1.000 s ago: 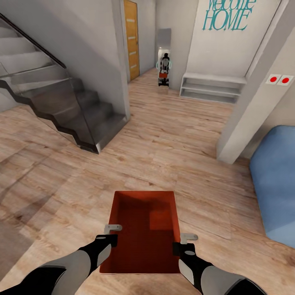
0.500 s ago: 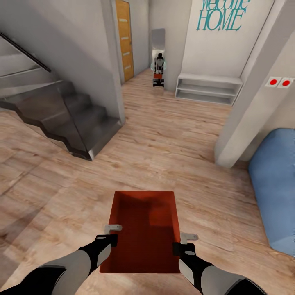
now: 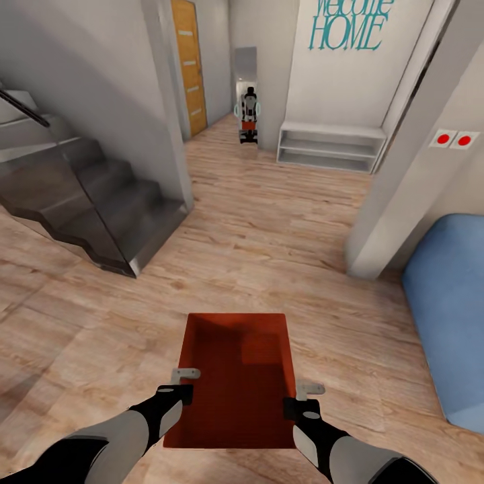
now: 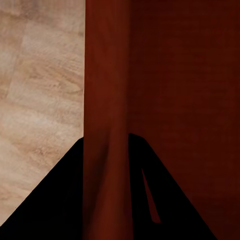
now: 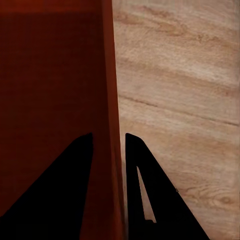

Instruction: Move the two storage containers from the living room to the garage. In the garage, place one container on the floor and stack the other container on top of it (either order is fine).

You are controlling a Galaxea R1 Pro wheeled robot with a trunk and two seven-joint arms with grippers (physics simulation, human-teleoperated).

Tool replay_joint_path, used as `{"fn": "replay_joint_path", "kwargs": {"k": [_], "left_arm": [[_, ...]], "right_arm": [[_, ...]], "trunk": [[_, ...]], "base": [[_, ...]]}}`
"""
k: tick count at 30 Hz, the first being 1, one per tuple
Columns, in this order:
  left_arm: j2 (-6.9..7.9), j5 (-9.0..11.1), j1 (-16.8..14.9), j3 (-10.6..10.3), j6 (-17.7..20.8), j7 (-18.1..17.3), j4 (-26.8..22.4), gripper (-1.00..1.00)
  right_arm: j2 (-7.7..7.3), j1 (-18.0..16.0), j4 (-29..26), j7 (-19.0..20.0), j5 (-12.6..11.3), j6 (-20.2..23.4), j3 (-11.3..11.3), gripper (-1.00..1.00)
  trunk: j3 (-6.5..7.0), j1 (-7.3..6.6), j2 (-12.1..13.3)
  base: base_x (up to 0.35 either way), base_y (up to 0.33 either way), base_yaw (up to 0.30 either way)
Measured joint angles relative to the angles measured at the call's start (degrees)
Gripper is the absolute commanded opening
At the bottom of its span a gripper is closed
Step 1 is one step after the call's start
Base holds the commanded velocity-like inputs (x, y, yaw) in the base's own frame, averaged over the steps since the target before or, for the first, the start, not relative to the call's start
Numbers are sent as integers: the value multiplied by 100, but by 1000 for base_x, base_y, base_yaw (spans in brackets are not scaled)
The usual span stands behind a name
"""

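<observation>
- 2 grippers carry 1 red-orange storage container [image 3: 236, 380] above the light wood plank floor [image 3: 269, 242], low in the middle of the head view.
- The left gripper [image 3: 185, 374] is clamped on the container's left wall; in the left wrist view its 2 dark fingers [image 4: 55, 200] straddle that wall [image 4: 107, 100], 1 outside and 1 inside the bin.
- The right gripper [image 3: 310, 389] is clamped on the right wall in the same way; the right wrist view shows its fingers [image 5: 60, 190] on either side of the thin red wall [image 5: 111, 100], with plank floor beyond.
- The container is open-topped, its ribbed inside bare, its long side running away from the robot.
- A dark staircase [image 3: 87, 195] with a glass side rises at the left.
- A corridor runs ahead, with an orange-brown door [image 3: 189, 67] on its left side and a tall mirror [image 3: 246, 94] at its end, in which a small reflection of the robot holding something red shows.
- A low white shelf [image 3: 331, 146] stands against the wall under teal lettering [image 3: 346, 27] reading "HOME".
- 2 red round buttons [image 3: 454, 140] sit on a white plate on the pillar at the right.
- Part of a blue sofa [image 3: 447, 302] shows at the right edge, beside the pillar's foot.
</observation>
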Motion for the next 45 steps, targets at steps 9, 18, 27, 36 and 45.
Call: {"fn": "replay_joint_path", "kwargs": {"k": [9, 18, 27, 36, 45], "left_arm": [[0, 0, -2, -4, 0, -1, -2, -100], [8, -1, -1, -5, -1, -12, -5, -100], [8, 4, -3, -11, 4, -12, -6, -100], [14, 5, -3, -12, 6, -21, -5, -100], [13, 4, -2, -10, 7, -17, -6, -100]], "right_arm": [[1, 0, 0, -1, -1, -6, -3, -100], [9, 0, 2, -12, -2, -11, -1, -100], [9, 0, 1, -13, -2, -8, -4, -100], [15, 1, 0, -23, -2, -5, -2, -100], [15, 0, 1, -21, -1, -3, -3, -100]], "trunk": [[0, 0, 0], [0, 0, 0], [0, 0, 0], [0, 0, 0], [0, 0, 0]], "base": [[322, 0, 0], [322, 0, 0], [322, 0, 0], [322, 0, -61], [322, 0, -128]]}}
